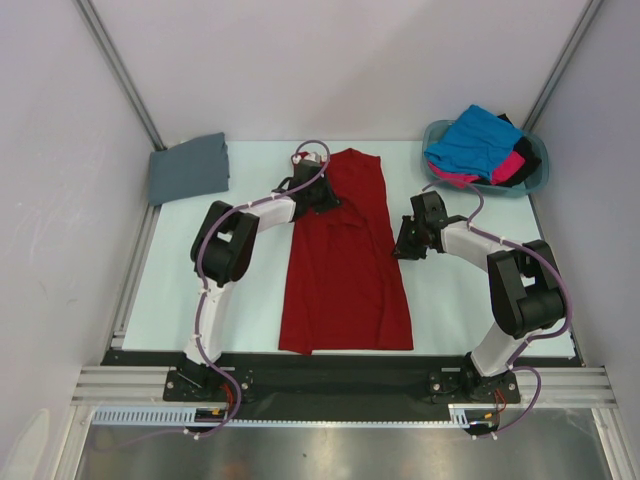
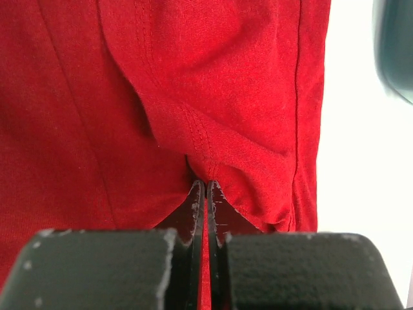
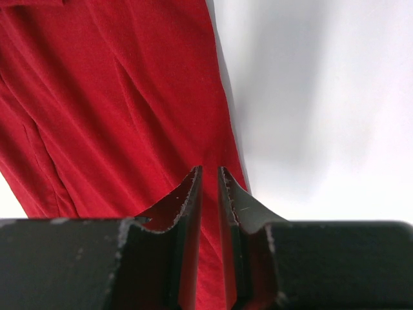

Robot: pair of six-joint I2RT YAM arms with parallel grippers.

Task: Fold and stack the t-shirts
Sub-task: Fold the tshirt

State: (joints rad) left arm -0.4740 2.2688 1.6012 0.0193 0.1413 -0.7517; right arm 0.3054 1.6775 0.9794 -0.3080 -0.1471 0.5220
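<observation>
**Red shirt pinched on the left, unclear on the right**

Pale mint table top [image 1: 455,300] lies under me, closed in by plain grey-white walls [image 1: 350,60], with an aluminium rail [image 1: 110,385] along the near edge where my bases are bolted. The deep red t-shirt [image 1: 345,270] is spread lengthwise down the middle of the table, its sides turned in so it reads as a long panel. At the far left corner sits the slate grey t-shirt [image 1: 188,168], folded flat and lapping over the table's edge. At the far right stands a teal plastic basket [image 1: 543,160], heaped with the bright blue t-shirt [image 1: 470,140] on top and the hot pink t-shirt [image 1: 512,165] and black t-shirt [image 1: 524,172] beneath it.

My left gripper [image 2: 205,187] is at the far left part of the red shirt. Its fingers are pressed together on a raised, stitched fold of red cloth.

My right gripper [image 3: 210,173] is at the shirt's right edge. Its fingers stand a narrow slit apart, tips low over the cloth just inside that edge. Red shows in the slit, but I cannot tell whether any cloth is caught there.
</observation>
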